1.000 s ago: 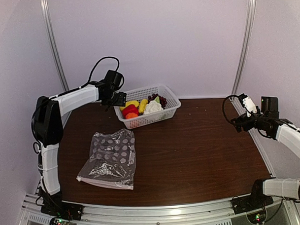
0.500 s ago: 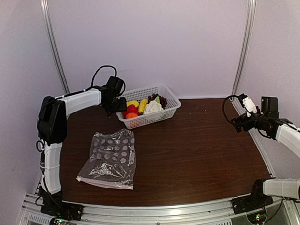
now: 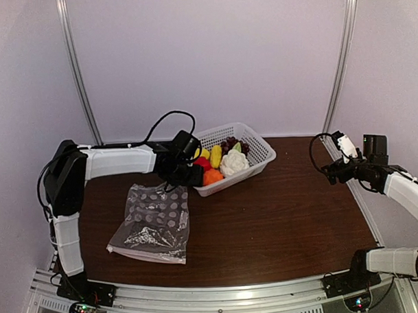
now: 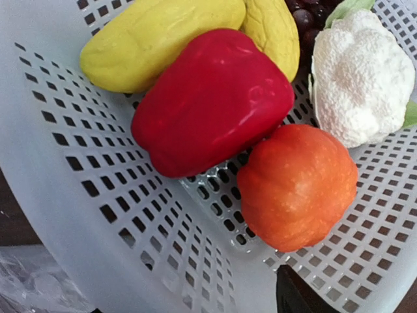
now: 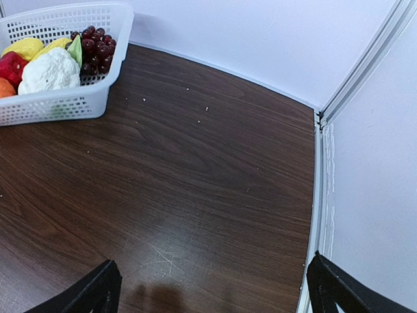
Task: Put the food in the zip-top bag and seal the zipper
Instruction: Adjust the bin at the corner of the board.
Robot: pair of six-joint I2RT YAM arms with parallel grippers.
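Presently: left gripper pressed against the left end of the white perforated plastic basket, its jaw spread indiscernible; right gripper spread wide, holding nothing.

Toy food fills basket; dotted bag lies flat.

White plastic basket with square perforations in its floor and walls and a solid, smooth rim. It stands on the far half of the bench, slightly right of centre, its long axis slanted to the bench edges. The bench has a dark brown wood-grain top. A few pale specks lie scattered to the right of the basket, and faint scratches mark the nearer part. A plain pale back wall is flanked by two slanting metal posts. A ribbed metal rail runs along the near edge.
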